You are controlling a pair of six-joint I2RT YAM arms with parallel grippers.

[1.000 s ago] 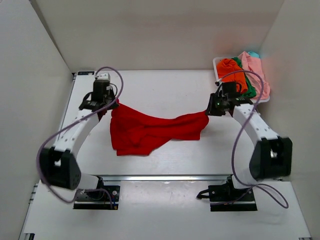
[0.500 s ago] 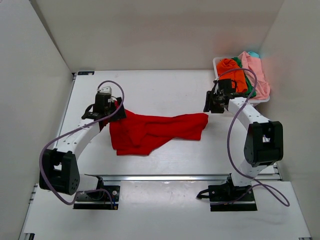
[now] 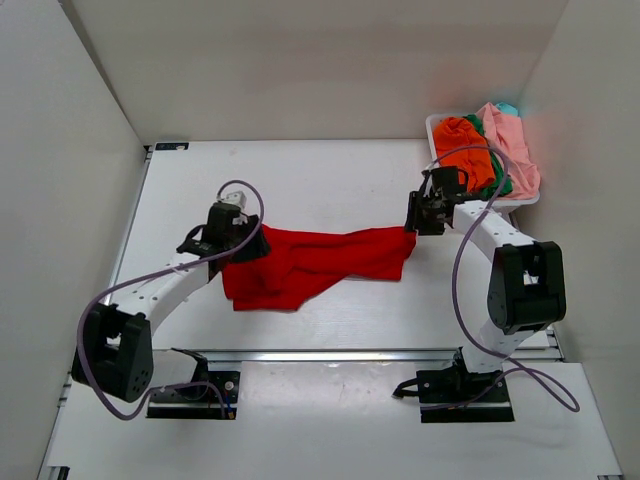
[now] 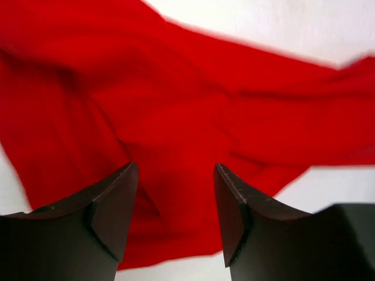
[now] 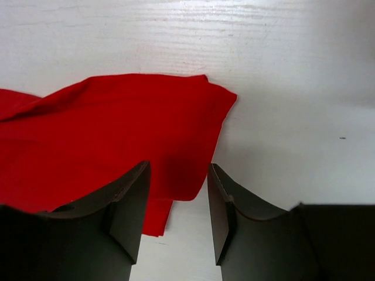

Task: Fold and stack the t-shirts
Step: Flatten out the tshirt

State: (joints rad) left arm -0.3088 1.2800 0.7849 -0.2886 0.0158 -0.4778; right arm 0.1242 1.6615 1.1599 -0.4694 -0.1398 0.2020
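Observation:
The bright red t-shirt [image 3: 315, 262] lies crumpled on the white table, stretched left to right. My left gripper [image 3: 243, 247] is open over its left end; in the left wrist view [image 4: 176, 216] red cloth [image 4: 193, 111] fills the space under the jaws. My right gripper [image 3: 413, 226] is open above the shirt's right corner [image 5: 199, 117], with nothing held between the fingers [image 5: 176, 211]. Orange [image 3: 466, 140], green [image 3: 497, 178], pale pink [image 3: 512, 138] and teal [image 3: 508, 107] shirts are piled in the basket at the back right.
The white plastic basket [image 3: 436, 125] stands at the table's back right, just behind my right arm. White walls close in the table on three sides. A metal rail [image 3: 330, 355] runs along the near edge by the arm bases.
Both grippers have let go of the red shirt, which now lies lower and flatter. My left gripper has moved right and nearer, over the shirt's left end. My right gripper has moved lower.

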